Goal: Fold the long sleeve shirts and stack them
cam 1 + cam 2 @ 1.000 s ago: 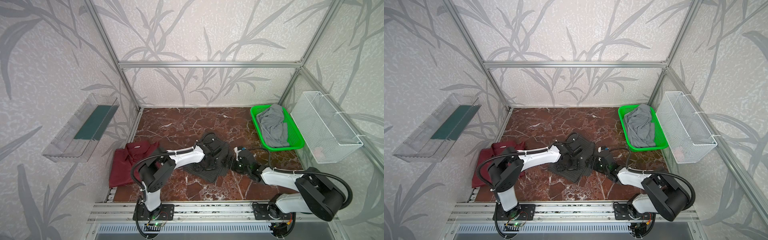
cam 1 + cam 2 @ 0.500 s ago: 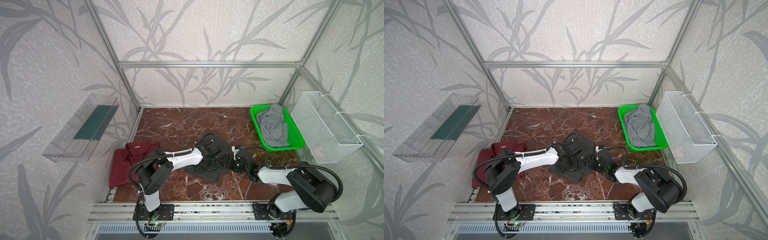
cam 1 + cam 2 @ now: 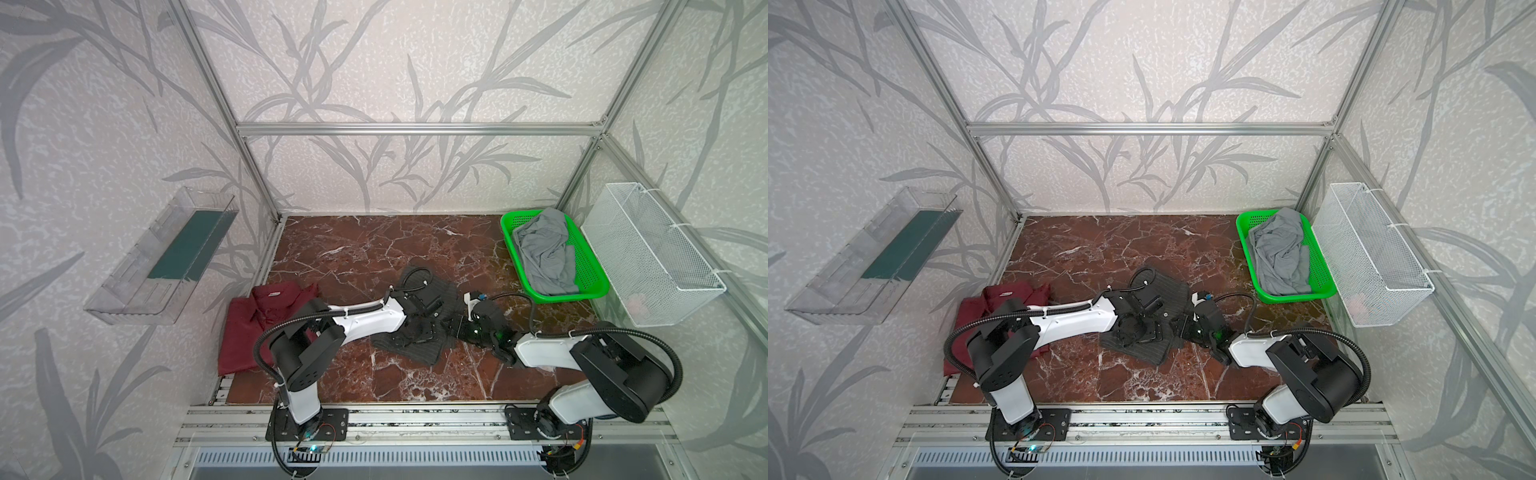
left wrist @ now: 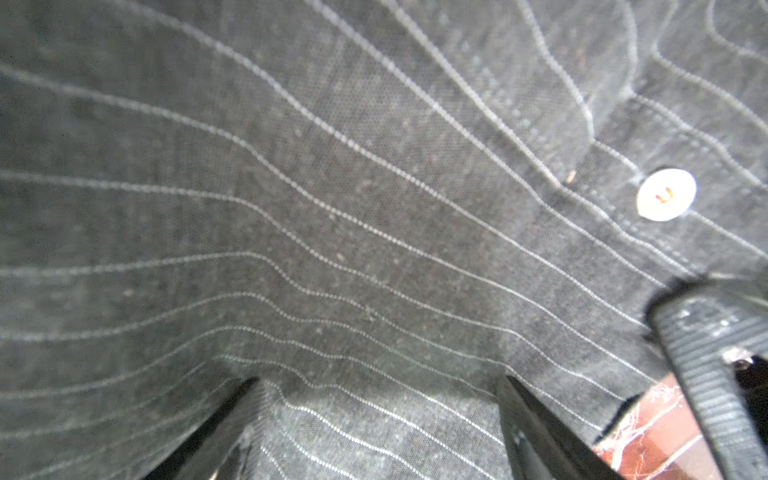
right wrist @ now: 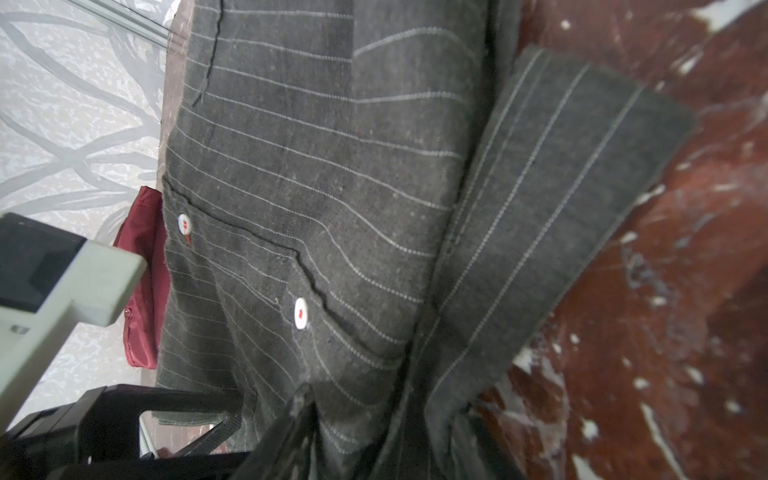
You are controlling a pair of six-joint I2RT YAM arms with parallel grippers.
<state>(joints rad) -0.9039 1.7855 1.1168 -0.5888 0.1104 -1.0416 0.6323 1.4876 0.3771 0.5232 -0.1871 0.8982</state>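
Now my right gripper [image 5: 382,415] has slid in and closed onto the right edge of the pinstriped shirt [image 3: 415,352] at mid-table. My left gripper [image 4: 374,399] stays spread, pinning cloth. The next fold looks ready. The maroon shirt [image 3: 249,324] lies far left.

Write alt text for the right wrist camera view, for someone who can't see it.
A charcoal pinstriped shirt with two white buttons fills the view, one striped flap extending over the red marble table. A sliver of maroon shirt shows beyond it.
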